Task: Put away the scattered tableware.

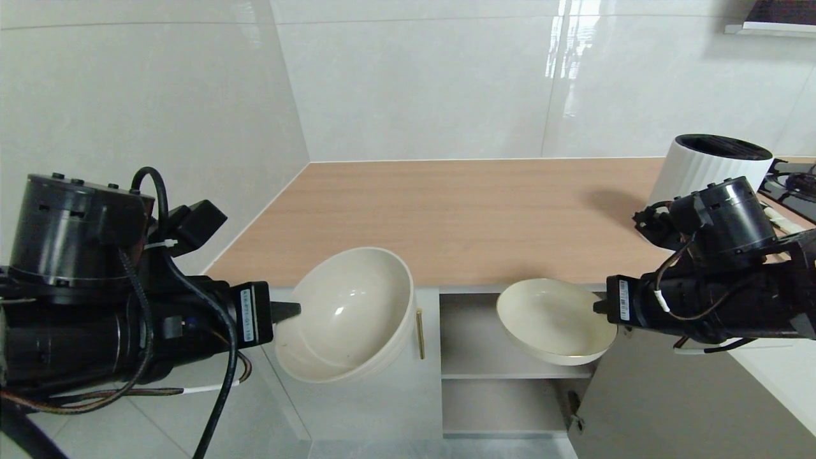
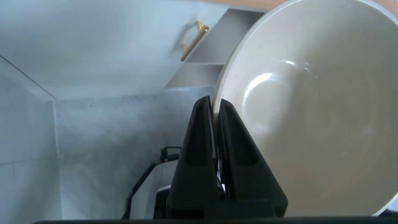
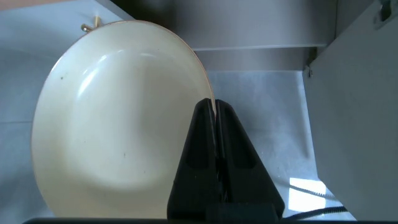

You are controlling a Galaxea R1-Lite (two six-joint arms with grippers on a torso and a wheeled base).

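Closest in are two pinched rims: the left gripper is seen with its fingers drawn almost together on the rim of a deep cream bowl, and the right gripper is likewise closed thin on the rim of a shallower cream dish; an edge grip is used, it is judged, because neither vessel could be spanned by such narrow fingers; both are held in the air in front of the counter edge, the deep bowl tipped with its opening turned toward the camera before a closed cabinet door with a brass handle, the dish more level and directly before the open cabinet, whose shelf is seen beneath it; that placing suggests the dish is meant for the cabinet first, the bowl being kept aside so that the opening is not crowded; whether the dish's far rim lies over the shelf cannot quite be made out; a white ribbed container is carried by the wooden countertop behind, at the right.
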